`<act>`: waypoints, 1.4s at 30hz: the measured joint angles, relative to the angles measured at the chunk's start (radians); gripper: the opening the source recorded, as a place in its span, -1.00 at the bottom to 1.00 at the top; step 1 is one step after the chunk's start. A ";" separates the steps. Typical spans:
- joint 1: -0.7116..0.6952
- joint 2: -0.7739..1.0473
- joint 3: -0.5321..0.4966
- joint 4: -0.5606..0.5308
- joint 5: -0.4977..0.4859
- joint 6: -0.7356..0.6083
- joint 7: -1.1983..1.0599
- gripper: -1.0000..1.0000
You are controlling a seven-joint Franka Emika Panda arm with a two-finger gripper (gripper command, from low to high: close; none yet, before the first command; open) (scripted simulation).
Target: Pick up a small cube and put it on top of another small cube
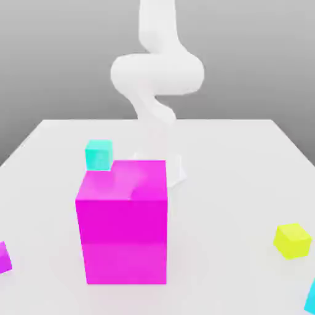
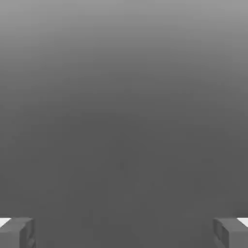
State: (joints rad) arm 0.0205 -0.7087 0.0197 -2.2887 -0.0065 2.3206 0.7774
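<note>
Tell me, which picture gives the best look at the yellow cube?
The exterior view: the yellow cube sits in plain sight on the white table, toward that view's right, with three faces visible. The hand view gives nothing of it, just grey background beyond the open gripper.

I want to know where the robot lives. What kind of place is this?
Probably a computer-made practice world, not a real room: a plain white table, a blank grey backdrop, and flat-coloured blocks such as the magenta block and yellow cube.
</note>
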 joint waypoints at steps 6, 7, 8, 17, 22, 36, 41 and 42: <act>0.049 0.223 0.052 0.028 -0.020 0.051 -0.052 0.00; 0.057 0.259 0.061 0.032 -0.024 0.059 -0.060 0.00; 0.064 0.295 0.070 0.037 -0.028 0.067 -0.068 0.00; 0.141 0.622 0.152 0.077 -0.081 0.140 -0.127 0.00; 0.201 0.805 0.180 0.100 -0.122 0.180 -0.153 0.00; 0.341 1.304 0.180 0.179 -0.248 0.363 -0.169 -1.00; 0.341 1.304 0.181 0.179 -0.247 0.362 -0.170 -1.00; 0.344 1.315 0.176 0.182 -0.251 0.371 -0.167 -1.00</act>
State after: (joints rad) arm 0.3649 0.6067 0.1962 -2.1069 -0.2575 2.6918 0.6104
